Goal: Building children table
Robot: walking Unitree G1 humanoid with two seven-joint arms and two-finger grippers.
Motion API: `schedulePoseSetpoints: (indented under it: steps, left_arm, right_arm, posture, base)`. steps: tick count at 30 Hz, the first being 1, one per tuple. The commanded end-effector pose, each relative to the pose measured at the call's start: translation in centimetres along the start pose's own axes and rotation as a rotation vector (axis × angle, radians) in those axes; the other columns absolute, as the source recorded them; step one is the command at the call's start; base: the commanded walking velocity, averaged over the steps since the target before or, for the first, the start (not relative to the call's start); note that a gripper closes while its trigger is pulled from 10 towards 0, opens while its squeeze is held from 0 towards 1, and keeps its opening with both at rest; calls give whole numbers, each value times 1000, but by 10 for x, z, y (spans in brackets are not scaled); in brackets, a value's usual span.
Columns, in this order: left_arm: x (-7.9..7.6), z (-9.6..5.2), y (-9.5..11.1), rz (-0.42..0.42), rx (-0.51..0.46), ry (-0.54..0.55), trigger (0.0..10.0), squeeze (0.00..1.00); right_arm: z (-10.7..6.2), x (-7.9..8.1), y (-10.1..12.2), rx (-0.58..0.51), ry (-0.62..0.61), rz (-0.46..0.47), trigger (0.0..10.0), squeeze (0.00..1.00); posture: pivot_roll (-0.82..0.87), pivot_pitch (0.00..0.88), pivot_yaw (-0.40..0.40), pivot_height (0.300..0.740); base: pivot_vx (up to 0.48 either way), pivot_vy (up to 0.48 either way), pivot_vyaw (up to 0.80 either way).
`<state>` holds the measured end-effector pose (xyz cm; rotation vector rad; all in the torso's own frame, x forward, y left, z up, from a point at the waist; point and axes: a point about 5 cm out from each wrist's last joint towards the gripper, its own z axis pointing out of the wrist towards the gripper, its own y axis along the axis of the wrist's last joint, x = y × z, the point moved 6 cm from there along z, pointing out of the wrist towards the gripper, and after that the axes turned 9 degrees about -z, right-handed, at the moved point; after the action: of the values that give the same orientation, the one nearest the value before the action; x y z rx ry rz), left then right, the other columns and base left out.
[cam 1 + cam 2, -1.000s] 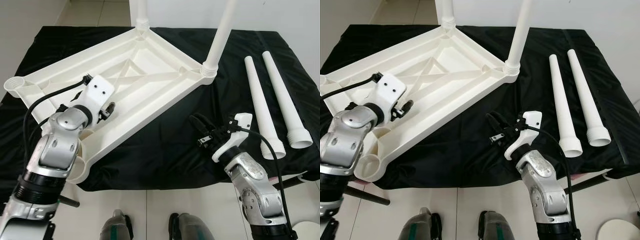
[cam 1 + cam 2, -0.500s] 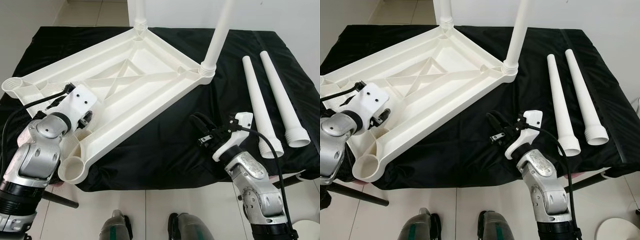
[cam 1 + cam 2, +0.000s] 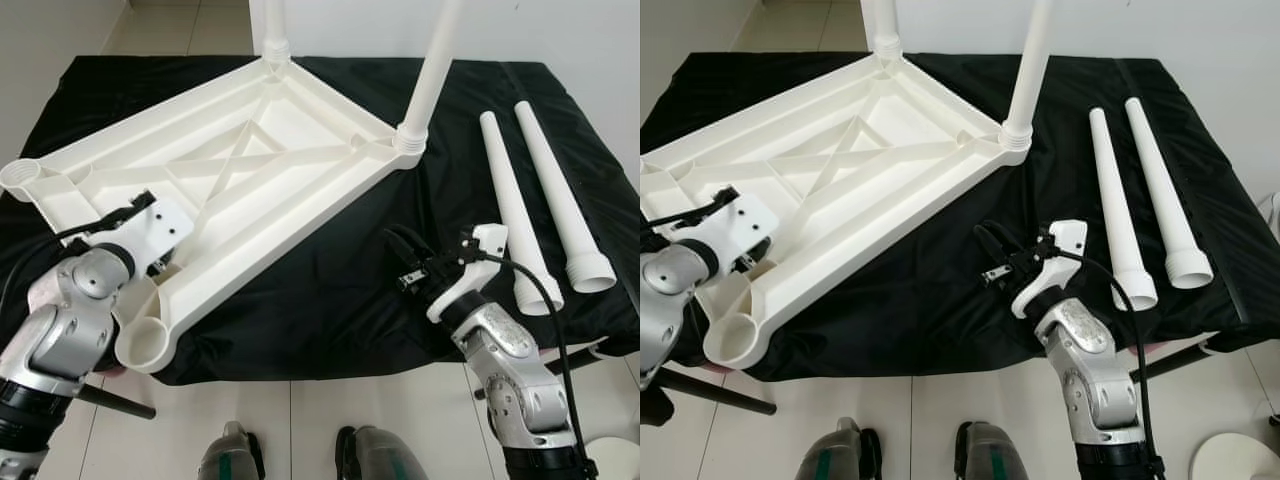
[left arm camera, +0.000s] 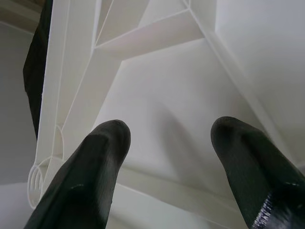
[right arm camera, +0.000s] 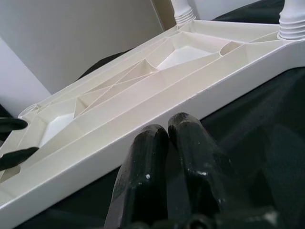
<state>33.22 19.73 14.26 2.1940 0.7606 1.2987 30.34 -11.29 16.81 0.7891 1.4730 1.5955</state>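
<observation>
Left eye view: the upturned tabletop (image 3: 250, 170) is seen overhanging the black cloth's (image 3: 330, 290) near edge, the left gripper (image 4: 167, 143) spread over it, the right gripper (image 3: 405, 262) closed and empty; the tabletop lies flat and steady, the loose legs (image 3: 540, 205) being left unfitted

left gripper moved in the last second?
Yes. The left gripper has pulled back from the X-shaped ribs of the upturned tabletop toward its near empty leg socket; its fingers are open.
</observation>
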Motion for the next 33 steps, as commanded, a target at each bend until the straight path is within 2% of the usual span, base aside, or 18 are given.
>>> schedulePoseSetpoints:
  steps: [1, 5, 6, 7, 9, 12, 13, 16, 20, 26, 30, 32, 33]
  left_arm:
    - [-52, -5, 0, -12, 5, -316, 10000, 0]
    - [-69, -10, 11, -30, -35, -415, 10000, 0]
    - [-69, -10, 11, -30, -35, -415, 10000, 0]
    - [-82, -13, 20, -44, -65, -484, 10000, 0]
    - [-82, -13, 20, -44, -65, -484, 10000, 0]
    - [-100, -16, 35, -59, -113, -564, 10000, 0]
    - [-100, -16, 35, -59, -113, -564, 10000, 0]
    - [-114, -18, 51, -90, -154, -613, 10000, 0]
    - [-125, -20, 65, -116, -182, -646, 10000, 0]
    - [-135, -17, 82, -134, -214, -654, 10000, 0]
    - [-135, -14, 87, -157, -223, -639, 10000, 0]
    - [-121, -11, 85, -171, -229, -621, 10000, 0]
    - [-121, -11, 85, -171, -229, -621, 10000, 0]
  right_arm:
    - [1, -2, -2, 3, -12, 13, 10000, 0]
    - [2, -3, -2, 0, -20, 14, 10000, 0]
    - [2, -3, -2, 0, -20, 14, 10000, 0]
    - [2, -4, -2, -2, -27, 16, 10000, 0]
    - [2, -4, -2, -2, -27, 16, 10000, 0]
    - [2, -5, -1, -7, -35, 19, 10000, 0]
    - [2, -5, -1, -7, -35, 19, 10000, 0]
    - [3, -5, 0, -11, -44, 20, 10000, 0]
    - [2, -5, 1, -14, -54, 23, 10000, 0]
    - [1, -4, 0, -16, -62, 28, 10000, 0]
    - [1, -4, 0, -16, -64, 29, 10000, 0]
    - [0, -6, 0, -14, -69, 27, 10000, 0]
    - [0, -6, 0, -14, -69, 27, 10000, 0]
  posture:
    - [-132, 80, -2, 740]
    - [-133, 81, 4, 740]
    - [-133, 81, 4, 740]
    - [-135, 84, 5, 740]
    - [-135, 84, 5, 740]
    - [-140, 85, 11, 740]
    - [-140, 85, 11, 740]
    - [-148, 86, 23, 740]
    - [-151, 88, 30, 740]
    - [-153, 90, 35, 740]
    - [-158, 91, 37, 740]
    - [-160, 92, 34, 740]
    - [-160, 92, 34, 740]
  base:
    - [0, 0, 0]
    - [0, 0, 0]
    - [0, 0, 0]
    - [0, 0, 0]
    - [0, 0, 0]
    - [0, 0, 0]
    - [0, 0, 0]
    - [0, 0, 0]
    - [0, 0, 0]
    - [0, 0, 0]
    - [0, 0, 0]
    - [0, 0, 0]
    - [0, 0, 0]
